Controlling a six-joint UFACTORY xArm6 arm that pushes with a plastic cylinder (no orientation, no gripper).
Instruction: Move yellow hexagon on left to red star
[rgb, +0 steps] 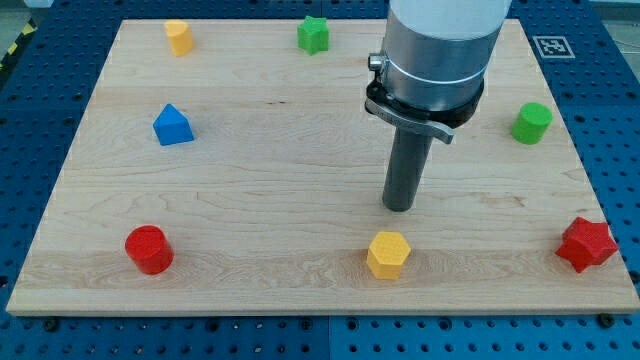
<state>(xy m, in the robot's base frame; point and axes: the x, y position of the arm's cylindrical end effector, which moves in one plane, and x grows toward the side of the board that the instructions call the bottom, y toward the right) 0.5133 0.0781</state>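
A yellow hexagon (388, 254) lies near the view's bottom, a little right of centre. A red star (586, 244) lies at the bottom right corner of the board. My tip (400, 207) rests on the board just above the yellow hexagon, a short gap away, not touching it. A second yellow block (179, 37) stands at the top left of the board.
A green star (313, 34) sits at the top centre. A green cylinder (532, 122) sits at the right. A blue triangular block (173, 125) is at the left. A red cylinder (149, 249) is at the bottom left. The wooden board (280, 160) lies on a blue perforated table.
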